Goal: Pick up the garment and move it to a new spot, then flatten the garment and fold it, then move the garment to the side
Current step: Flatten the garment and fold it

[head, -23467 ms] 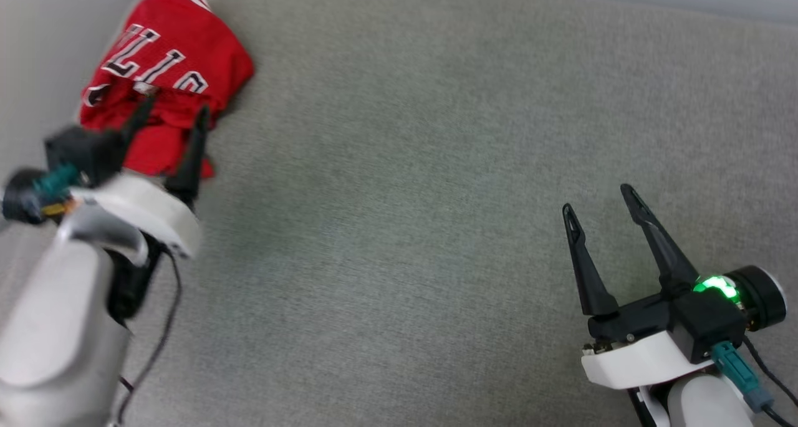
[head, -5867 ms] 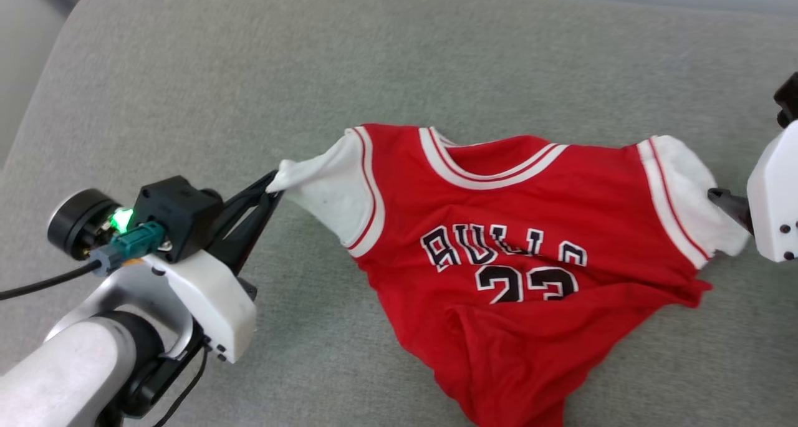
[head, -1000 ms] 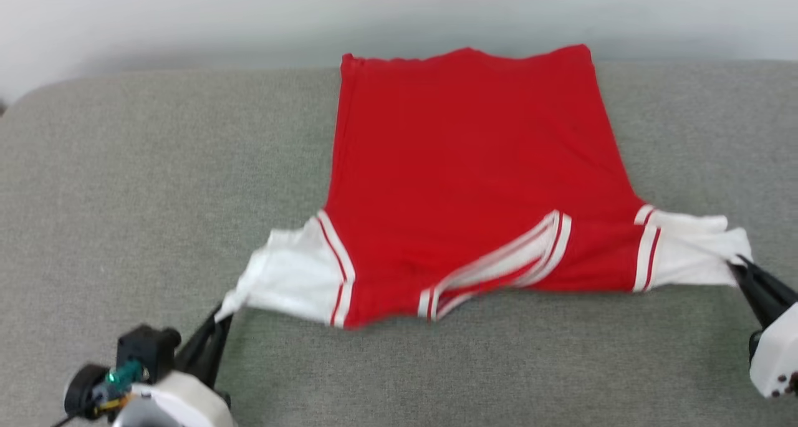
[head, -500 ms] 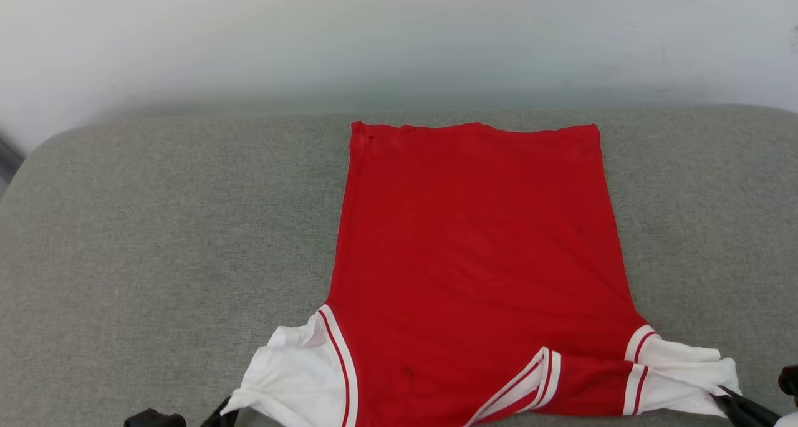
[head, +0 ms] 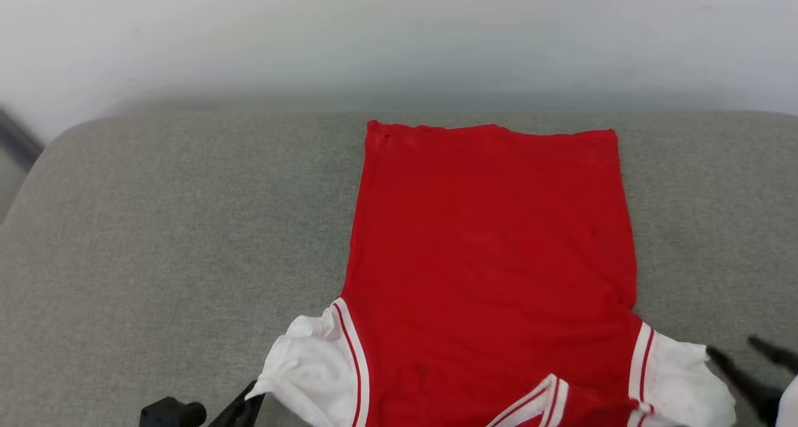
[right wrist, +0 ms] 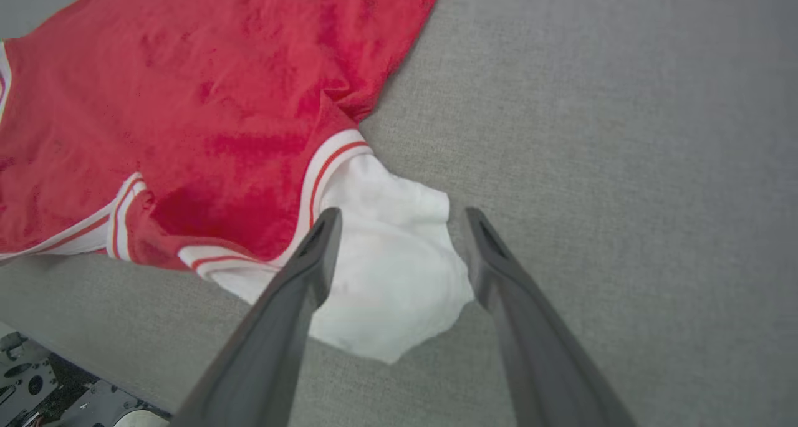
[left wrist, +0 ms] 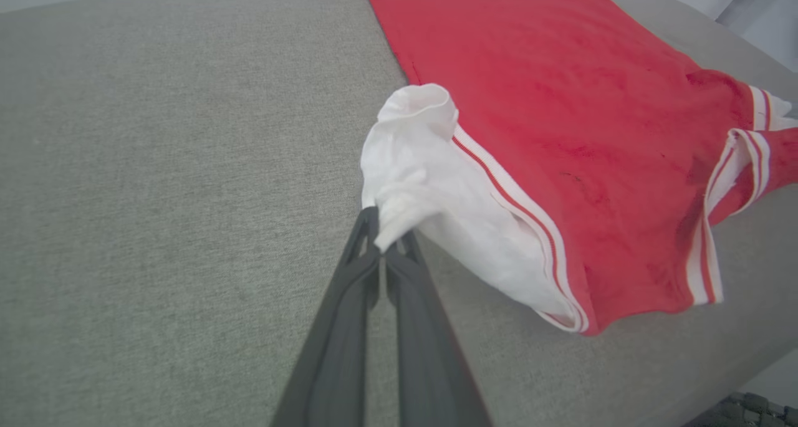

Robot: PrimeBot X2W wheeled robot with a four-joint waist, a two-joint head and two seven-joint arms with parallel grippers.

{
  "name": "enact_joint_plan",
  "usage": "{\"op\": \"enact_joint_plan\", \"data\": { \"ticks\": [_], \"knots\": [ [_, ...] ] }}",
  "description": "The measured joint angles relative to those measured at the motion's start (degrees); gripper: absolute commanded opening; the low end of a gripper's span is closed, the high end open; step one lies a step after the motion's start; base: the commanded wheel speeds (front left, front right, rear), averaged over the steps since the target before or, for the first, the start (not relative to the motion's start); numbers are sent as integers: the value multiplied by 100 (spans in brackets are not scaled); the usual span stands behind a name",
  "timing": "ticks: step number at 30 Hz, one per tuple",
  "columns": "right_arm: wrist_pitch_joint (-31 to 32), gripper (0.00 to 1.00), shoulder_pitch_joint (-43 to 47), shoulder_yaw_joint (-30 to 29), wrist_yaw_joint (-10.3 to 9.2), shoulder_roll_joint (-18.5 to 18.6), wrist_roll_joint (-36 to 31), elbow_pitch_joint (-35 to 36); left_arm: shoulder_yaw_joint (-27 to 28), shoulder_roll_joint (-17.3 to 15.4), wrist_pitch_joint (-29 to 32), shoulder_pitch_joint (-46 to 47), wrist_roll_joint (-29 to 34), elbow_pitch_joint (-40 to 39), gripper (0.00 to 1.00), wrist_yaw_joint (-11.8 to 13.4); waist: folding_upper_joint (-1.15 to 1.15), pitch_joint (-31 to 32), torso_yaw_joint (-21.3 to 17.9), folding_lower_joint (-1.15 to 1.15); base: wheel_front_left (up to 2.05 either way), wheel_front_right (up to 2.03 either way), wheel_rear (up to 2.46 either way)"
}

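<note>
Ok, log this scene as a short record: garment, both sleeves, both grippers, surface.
garment: red jersey, spread mostly flat, plain side up, hem away from the robot
surface: grey cushion
left sleeve: white, bunched, tip pinched
left gripper: shut on the left sleeve tip
right sleeve: white, lying loose on the cushion
right gripper: open, fingers astride the right sleeve, not pinching it
fold: not yet begun
</note>
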State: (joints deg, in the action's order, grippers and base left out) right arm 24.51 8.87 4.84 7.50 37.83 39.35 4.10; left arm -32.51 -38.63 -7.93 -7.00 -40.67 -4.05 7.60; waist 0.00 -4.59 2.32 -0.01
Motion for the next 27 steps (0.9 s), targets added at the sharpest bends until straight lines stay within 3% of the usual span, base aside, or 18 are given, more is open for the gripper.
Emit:
{"op": "enact_joint_plan", "data": {
  "ticks": [10,19,27],
  "knots": [
    [1995,100,-1772,-979,0,-207,147,427,-179,-111,508,504,394,-1038,0,130,0,-691,452,1,0,0,0],
    [3810,100,-4148,-1303,0,-366,-816,-694,-460,-20,876,1042,753,-1713,0,46,0,-1703,1046,2,0,0,0],
    [4749,100,-5568,-1556,0,-408,-1809,-1450,-682,169,973,1393,978,-1993,0,-54,0,-2458,1684,2,0,0,0]
  ]
}}
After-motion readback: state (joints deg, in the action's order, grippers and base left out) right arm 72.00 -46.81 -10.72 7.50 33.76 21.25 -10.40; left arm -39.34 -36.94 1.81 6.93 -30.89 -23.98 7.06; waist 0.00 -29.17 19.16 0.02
